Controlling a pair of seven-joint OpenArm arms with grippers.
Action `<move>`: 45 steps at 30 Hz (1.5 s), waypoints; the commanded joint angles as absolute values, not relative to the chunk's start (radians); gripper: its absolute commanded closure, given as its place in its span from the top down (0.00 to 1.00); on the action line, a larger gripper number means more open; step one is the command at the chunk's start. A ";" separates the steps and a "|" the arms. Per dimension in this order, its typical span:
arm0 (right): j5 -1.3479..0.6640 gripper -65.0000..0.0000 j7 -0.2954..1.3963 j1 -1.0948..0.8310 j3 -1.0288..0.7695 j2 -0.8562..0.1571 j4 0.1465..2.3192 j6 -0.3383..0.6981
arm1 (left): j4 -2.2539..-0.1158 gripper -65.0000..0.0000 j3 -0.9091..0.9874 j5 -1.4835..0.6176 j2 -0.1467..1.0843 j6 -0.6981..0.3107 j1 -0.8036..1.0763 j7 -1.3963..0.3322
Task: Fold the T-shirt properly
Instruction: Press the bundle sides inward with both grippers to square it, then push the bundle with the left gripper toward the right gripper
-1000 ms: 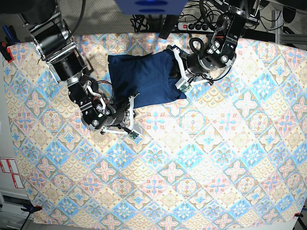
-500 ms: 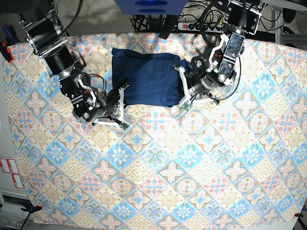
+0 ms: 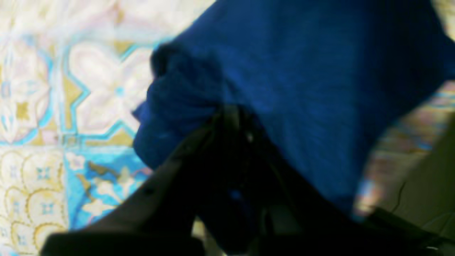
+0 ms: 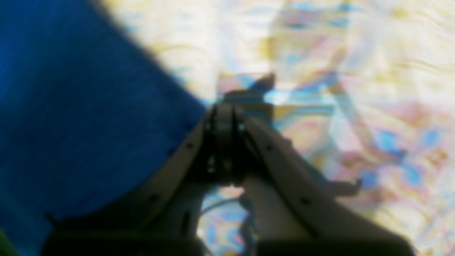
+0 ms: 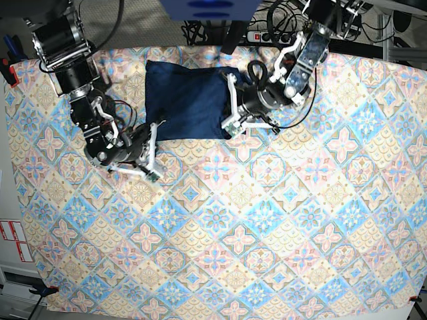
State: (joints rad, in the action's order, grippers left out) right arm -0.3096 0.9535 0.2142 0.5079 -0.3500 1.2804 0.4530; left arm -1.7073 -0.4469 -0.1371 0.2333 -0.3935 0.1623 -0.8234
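The dark blue T-shirt (image 5: 187,100) lies folded into a rough rectangle at the back of the patterned cloth. My left gripper (image 5: 230,117) is at the shirt's right edge. In the left wrist view it (image 3: 231,113) is shut on a bunched fold of the T-shirt (image 3: 302,71). My right gripper (image 5: 157,133) is at the shirt's lower left corner. In the right wrist view it (image 4: 224,110) is shut with nothing between its fingers, just beside the edge of the T-shirt (image 4: 71,124).
The pastel diamond-patterned cloth (image 5: 253,227) covers the whole table. A power strip and cables (image 5: 273,35) lie beyond the back edge. Dark arm bases stand at the back left (image 5: 63,40) and back right (image 5: 327,20).
Both grippers have moved left in the base view. The shirt's right edge has been drawn left, so the shirt is narrower and sits further left. The right gripper has stayed at the shirt's lower left corner.
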 commanded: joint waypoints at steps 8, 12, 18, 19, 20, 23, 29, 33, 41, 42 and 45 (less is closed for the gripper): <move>-0.314 0.00 0.943 0.255 0.469 -0.354 1.288 0.456 | -1.850 0.00 -0.441 -0.140 0.275 -0.390 0.222 -0.808; -0.314 0.00 0.941 0.268 0.472 -0.352 1.264 0.456 | -1.880 0.00 -0.446 -0.165 0.274 -0.390 0.257 -0.809; -0.312 0.00 0.891 0.308 0.473 -0.349 1.168 0.456 | -1.810 0.00 -0.490 -0.170 0.216 -0.390 0.252 -0.808; -0.312 0.00 0.883 0.314 0.473 -0.349 1.153 0.456 | -1.801 0.00 -0.512 -0.170 0.211 -0.390 0.251 -0.808; -0.312 0.00 0.878 0.320 0.473 -0.349 1.139 0.456 | -1.791 0.00 -0.532 -0.168 0.206 -0.390 0.251 -0.808; -0.312 0.00 0.871 0.335 0.473 -0.349 1.101 0.456 | -1.755 0.00 -0.573 -0.166 0.205 -0.390 0.251 -0.809; -0.312 0.00 0.866 0.352 0.501 -0.348 1.044 0.456 | -1.618 0.00 -0.608 -0.159 0.205 -0.390 0.197 -0.806; -0.312 0.00 0.809 0.372 0.621 -0.348 1.006 0.456 | -1.555 0.00 -0.608 -0.159 0.208 -0.390 0.157 -0.802; -0.312 0.00 0.802 0.366 0.730 -0.354 0.957 0.456 | -1.455 0.00 -0.608 -0.157 0.209 -0.390 0.081 -0.800; -0.312 0.00 0.802 0.366 0.733 -0.355 0.957 0.456 | -1.455 0.00 -0.608 -0.157 0.214 -0.390 0.073 -0.800; -0.312 0.00 0.803 0.363 0.736 -0.390 0.978 0.456 | -1.455 0.00 -0.610 -0.157 0.229 -0.390 0.051 -0.800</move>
